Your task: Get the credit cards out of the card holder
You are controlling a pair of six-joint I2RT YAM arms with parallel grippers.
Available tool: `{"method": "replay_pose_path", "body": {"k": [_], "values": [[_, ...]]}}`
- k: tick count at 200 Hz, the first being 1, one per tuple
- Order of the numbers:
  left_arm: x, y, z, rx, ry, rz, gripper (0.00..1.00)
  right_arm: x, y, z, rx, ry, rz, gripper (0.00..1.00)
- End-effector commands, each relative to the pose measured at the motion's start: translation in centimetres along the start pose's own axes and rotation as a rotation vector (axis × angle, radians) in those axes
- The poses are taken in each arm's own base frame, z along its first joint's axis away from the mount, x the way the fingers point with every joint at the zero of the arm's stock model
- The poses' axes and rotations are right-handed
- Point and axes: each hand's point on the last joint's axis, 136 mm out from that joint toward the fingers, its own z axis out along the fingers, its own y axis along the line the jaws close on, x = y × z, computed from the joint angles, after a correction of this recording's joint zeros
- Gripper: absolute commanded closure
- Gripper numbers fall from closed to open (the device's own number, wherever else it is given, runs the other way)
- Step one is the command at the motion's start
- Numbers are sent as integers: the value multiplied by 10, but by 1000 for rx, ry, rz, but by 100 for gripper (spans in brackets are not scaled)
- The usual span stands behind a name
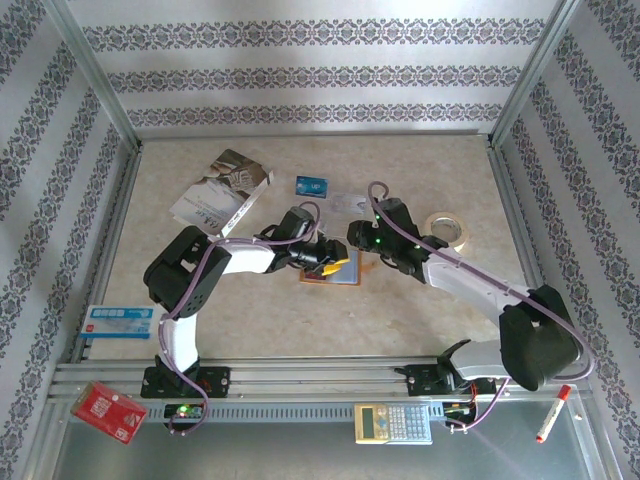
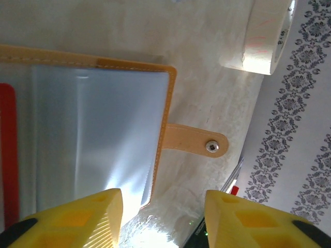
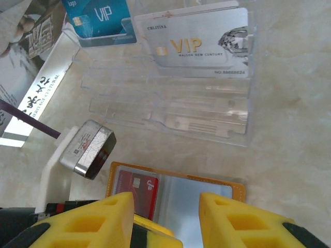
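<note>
Left claw [image 2: 163,219]: its 2 yellow fingers stand apart with nothing clamped between them, poised over the near corner of the small orange bifold card holder with clear plastic pockets [image 2: 103,129]. Contact with the holder cannot be confirmed. Right claw [image 3: 165,219]: its fingers are likewise apart and grip nothing, positioned over the opposite edge of the same holder. The top external view places the holder open and flat on the beige marbled tabletop [image 1: 450,300] at centre, with both claws meeting above it. The red plastic credit card [image 3: 137,194] sits in a pocket of the holder. The right wrist view alone shows the lettering on the 2 cards outside the holder. The pale grey-white credit card marked VIP [image 3: 201,44] lies at the far end of a clear plastic pocket sheet [image 3: 170,108]; whether it is inside a pocket or on top cannot be told. The blue credit card marked VIP [image 3: 101,18] lies just beside it, next to the large white glossy booklet [image 3: 31,67]. The left wrist view shows the holder's orange strap with a metal snap [image 2: 194,140], lying flat on the tabletop, and the roll of pale tape [image 2: 264,36] beyond it.
</note>
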Motion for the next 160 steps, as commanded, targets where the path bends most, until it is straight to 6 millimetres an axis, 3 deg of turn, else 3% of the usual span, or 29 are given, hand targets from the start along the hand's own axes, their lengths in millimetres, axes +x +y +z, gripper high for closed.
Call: {"method": "replay_pose_path", "body": {"k": [1, 29, 55, 72, 113, 160], "values": [[-5, -24, -12, 47, -27, 57, 50, -5, -1, -3, -22, -25, 24, 60], [-14, -21, -46, 10, -104, 75, 51, 4, 11, 7, -115, 34, 73, 60], [-24, 15, -81, -153, -185, 70, 56, 19, 23, 21, -188, 128, 145, 63], [-26, 34, -92, -238, -198, 66, 60, 34, 28, 33, -214, 192, 196, 67], [-28, 51, -83, -298, -155, 53, 70, 59, 33, 56, -191, 270, 251, 74], [-30, 55, -67, -272, -125, 51, 76, 79, 28, 71, -111, 333, 275, 78]]}}
